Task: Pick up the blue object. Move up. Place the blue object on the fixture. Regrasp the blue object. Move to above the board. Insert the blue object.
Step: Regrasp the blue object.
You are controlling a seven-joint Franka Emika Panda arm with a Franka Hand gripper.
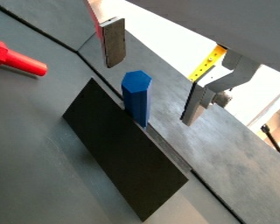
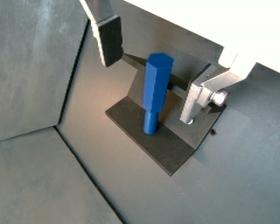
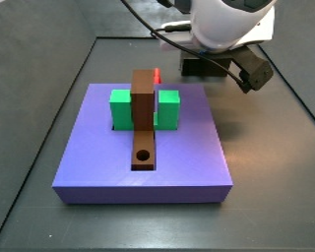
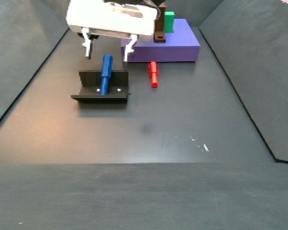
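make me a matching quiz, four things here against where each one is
Things:
1. blue peg
2. red piece
3. green block
4. hand

Places:
A. on the purple board, flanking the brown bar
B. lying on the floor beside the board
C. standing against the fixture
D. open, straddling the peg's top

Pairs: 1-C, 2-B, 3-A, 4-D
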